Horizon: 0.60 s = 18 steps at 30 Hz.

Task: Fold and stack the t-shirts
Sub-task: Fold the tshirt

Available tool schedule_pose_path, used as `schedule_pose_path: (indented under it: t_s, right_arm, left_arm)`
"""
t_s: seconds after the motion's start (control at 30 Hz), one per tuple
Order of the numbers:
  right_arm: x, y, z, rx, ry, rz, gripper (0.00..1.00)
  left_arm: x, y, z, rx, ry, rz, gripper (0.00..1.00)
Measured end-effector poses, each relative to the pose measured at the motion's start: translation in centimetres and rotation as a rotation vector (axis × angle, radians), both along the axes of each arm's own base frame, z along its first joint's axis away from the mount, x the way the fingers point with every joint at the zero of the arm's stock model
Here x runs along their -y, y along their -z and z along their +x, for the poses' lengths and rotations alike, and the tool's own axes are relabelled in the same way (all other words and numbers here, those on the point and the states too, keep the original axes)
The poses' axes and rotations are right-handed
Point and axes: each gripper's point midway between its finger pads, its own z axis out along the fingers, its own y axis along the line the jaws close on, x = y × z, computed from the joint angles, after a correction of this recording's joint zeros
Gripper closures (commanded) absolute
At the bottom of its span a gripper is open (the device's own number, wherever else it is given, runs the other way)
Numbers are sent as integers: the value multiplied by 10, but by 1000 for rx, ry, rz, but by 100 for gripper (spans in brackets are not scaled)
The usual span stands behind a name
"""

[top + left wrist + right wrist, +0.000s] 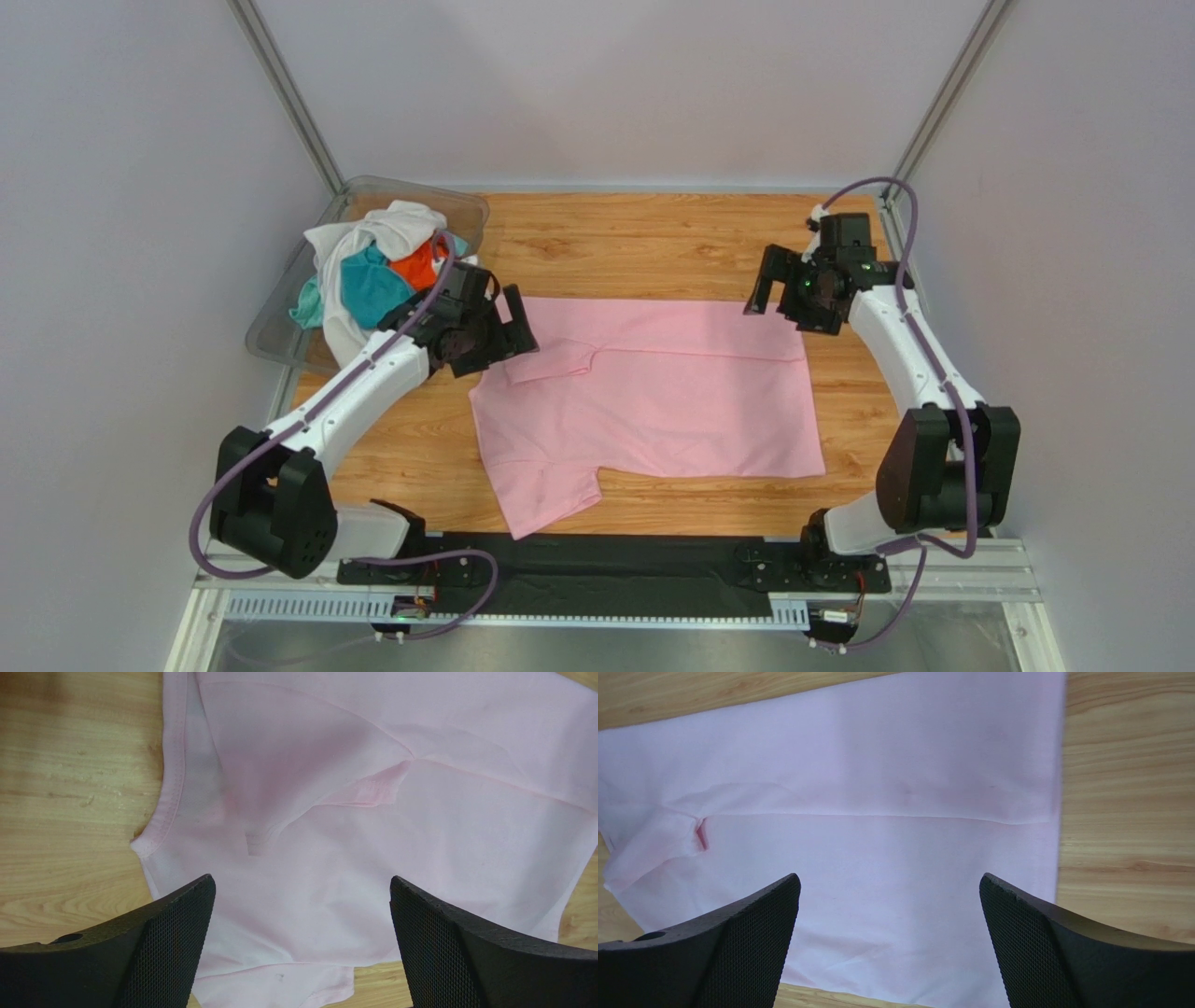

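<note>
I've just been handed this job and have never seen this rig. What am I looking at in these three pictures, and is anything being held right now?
You are looking at two robot arms bolted at the near edge of a wooden table. The wide picture comes from a fixed camera above and behind them, so the left arm is on the left. The other two pictures come from a camera on each wrist, looking down past that arm's own two black fingers.

A pink t-shirt lies spread on the table. Its far edge is folded over, and one sleeve sticks out toward the arms. The left gripper hovers over the shirt's left end, and the right gripper hovers near its far right corner. Both are open and hold nothing.

At the far left, a clear bin holds a pile of shirts in white, teal and orange.
</note>
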Motion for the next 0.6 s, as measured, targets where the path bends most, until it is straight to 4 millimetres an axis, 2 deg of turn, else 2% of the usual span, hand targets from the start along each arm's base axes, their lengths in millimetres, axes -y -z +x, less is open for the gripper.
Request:
schedule_pose_path:
  t_s: [0.07, 0.2, 0.27, 0.33, 0.43, 0.6]
  right_arm:
    - [-27, -1, -6, 25, -67, 14, 0]
    - [-100, 8, -27, 25, -232, 85, 1]
    - [-138, 14, -41, 9, -312, 154, 4]
    - [-159, 21, -46, -11, -344, 186, 4]
    - [-173, 34, -48, -46, -355, 198, 0]
    - [-165, 46, -44, -71, -310, 159, 0]
  left_arm:
    - [3, -5, 6, 7, 8, -4, 0]
    - [16, -2, 24, -9, 33, -19, 0]
    - [25, 11, 31, -41, 52, -31, 0]
    - [31, 27, 30, -82, 70, -45, 0]
    - [34, 54, 23, -161, 85, -45, 0]
    - [27, 84, 7, -242, 81, -16, 0]
